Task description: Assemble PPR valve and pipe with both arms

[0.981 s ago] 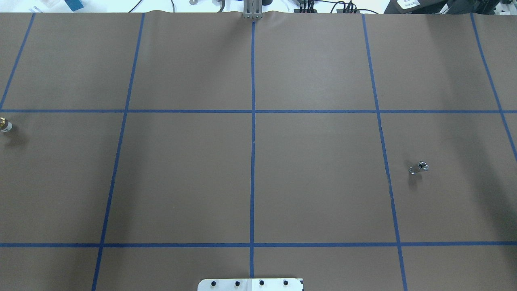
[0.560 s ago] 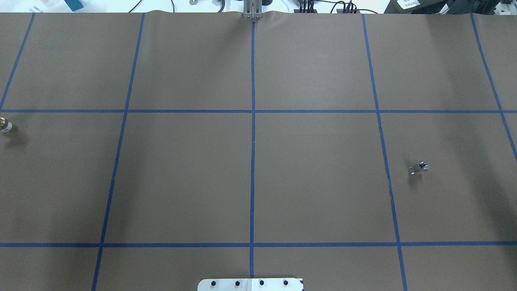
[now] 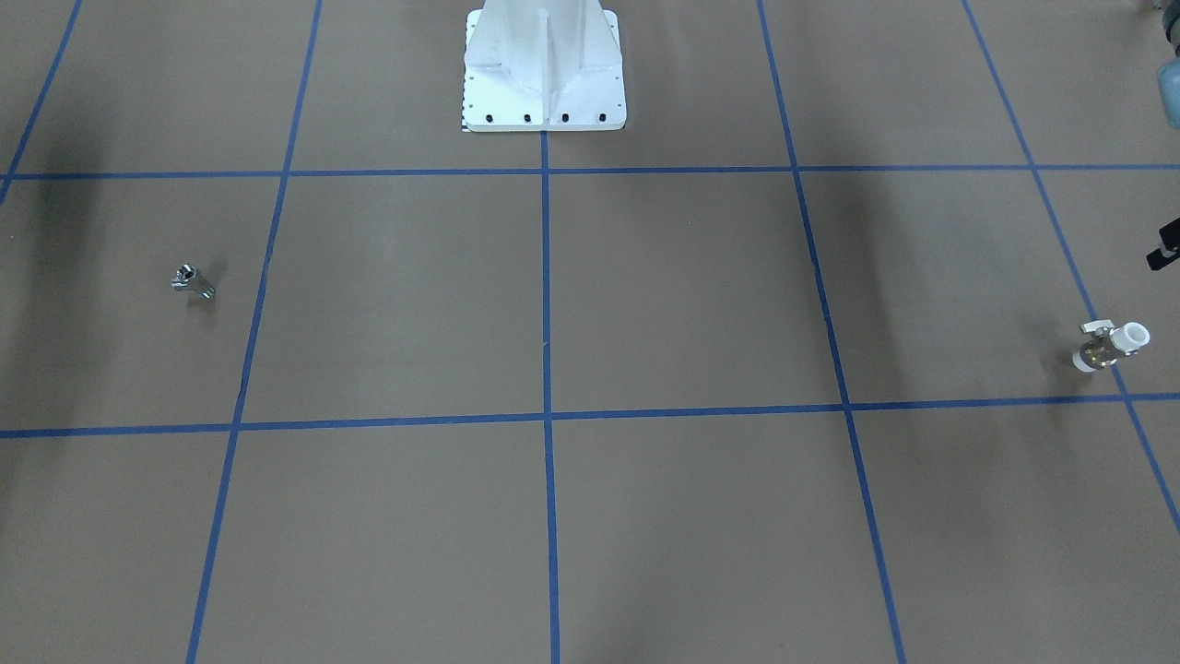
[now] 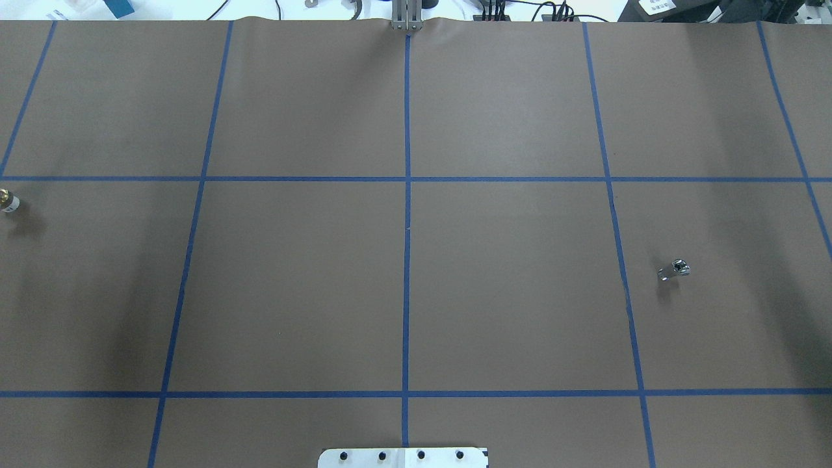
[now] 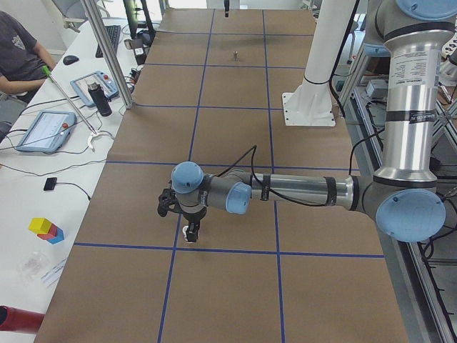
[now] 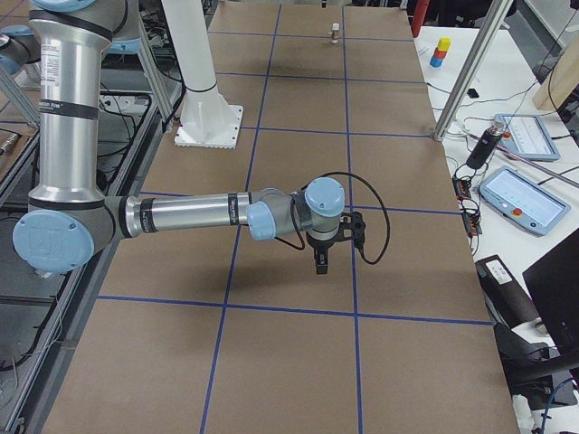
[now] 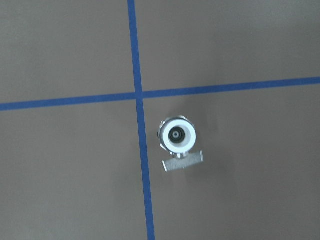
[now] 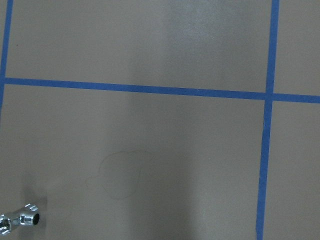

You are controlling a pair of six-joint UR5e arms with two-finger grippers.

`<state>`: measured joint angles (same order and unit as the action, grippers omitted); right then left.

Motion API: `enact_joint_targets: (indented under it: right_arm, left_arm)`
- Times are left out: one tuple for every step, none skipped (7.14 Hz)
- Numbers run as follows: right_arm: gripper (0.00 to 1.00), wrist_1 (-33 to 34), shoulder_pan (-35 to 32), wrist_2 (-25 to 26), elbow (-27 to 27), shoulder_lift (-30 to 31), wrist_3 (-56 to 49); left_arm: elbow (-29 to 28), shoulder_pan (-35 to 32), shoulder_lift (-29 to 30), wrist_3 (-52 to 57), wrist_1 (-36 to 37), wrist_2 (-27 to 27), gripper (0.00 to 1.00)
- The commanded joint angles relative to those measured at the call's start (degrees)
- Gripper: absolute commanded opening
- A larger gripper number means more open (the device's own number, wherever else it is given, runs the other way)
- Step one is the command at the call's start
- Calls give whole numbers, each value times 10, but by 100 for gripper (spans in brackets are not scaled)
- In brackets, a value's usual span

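White tube end up, the PPR valve [image 7: 177,137] stood on the bench [image 4: 507,292] at its left edge, long axis vertical. My left claw [image 5: 190,223] hung straight over it. The pipe [image 4: 674,269] stood upright on the right side, head pointing up, off to one side of my right claw [image 6: 319,264]. Whether either claw was released or clenched, I could not tell.
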<state>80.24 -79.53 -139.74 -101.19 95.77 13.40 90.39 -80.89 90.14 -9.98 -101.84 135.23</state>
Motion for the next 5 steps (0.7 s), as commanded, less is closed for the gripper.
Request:
enact_joint_targets:
  right_arm:
    - [100,-1,12,-2,1,0,2]
    - [100,-1,23,-1,10,-1,3]
    - [100,-2,31,-2,11,-1,3]
    - [100,-2,33,-1,12,-1,3]
    - [100,-2,34,3,13,-1,3]
  left_arm:
    - [-21,48,19,-49,-28,-34,100]
    - [-39,68,41,-70,-28,-47,100]
    - [-53,70,46,-72,-29,-46,99]
    - [-56,70,46,-72,-30,-46,99]
    - [-77,70,47,-67,-34,-44,98]
